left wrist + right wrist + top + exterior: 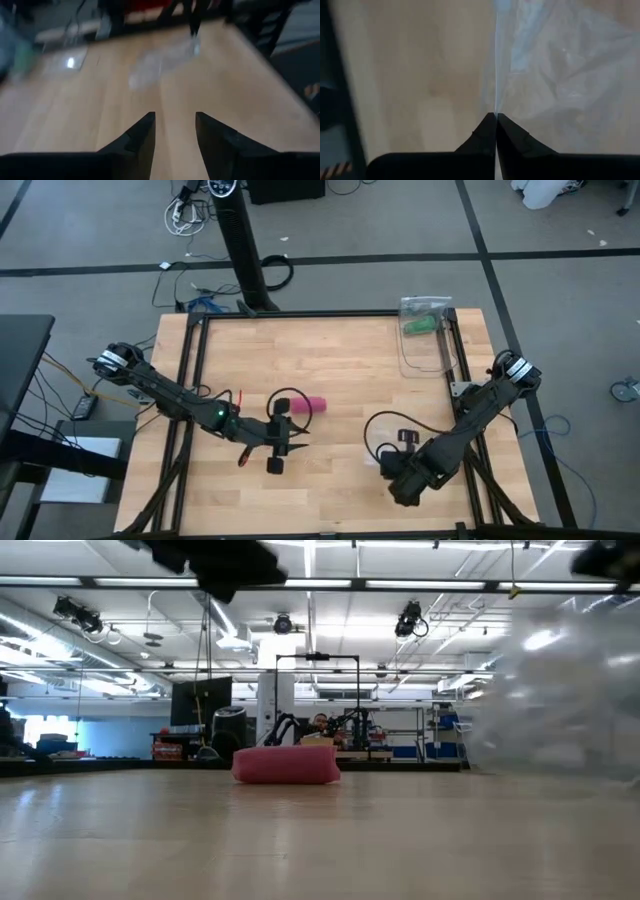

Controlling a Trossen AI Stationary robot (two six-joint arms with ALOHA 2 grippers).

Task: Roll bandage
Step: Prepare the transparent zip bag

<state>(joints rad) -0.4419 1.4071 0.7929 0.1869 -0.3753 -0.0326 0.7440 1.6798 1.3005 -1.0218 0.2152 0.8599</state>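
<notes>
Nearest the front edge, the right pincer (400, 480) sits low over the worktop (340, 370), its fingers pressed tight together on the edge of a clear plastic sheet (560, 65). The left pincer (280, 452) hovers with a narrow gap, holding nothing. Just beyond it, mid-worktop, lies the bandage (309, 406), a rolled pink cylinder. A plastic bag (424, 330) with a green roll (421, 326) rests at the far right corner.

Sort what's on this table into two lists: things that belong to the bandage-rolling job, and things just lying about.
Belongs to the job:
- the bandage, a pink roll lying mid-table
- the left end effector, open, near the bandage
- the right end effector, shut on the clear plastic bag

Lying about:
- the green roll at the table's far right corner
- clear plastic packaging beside it
</notes>
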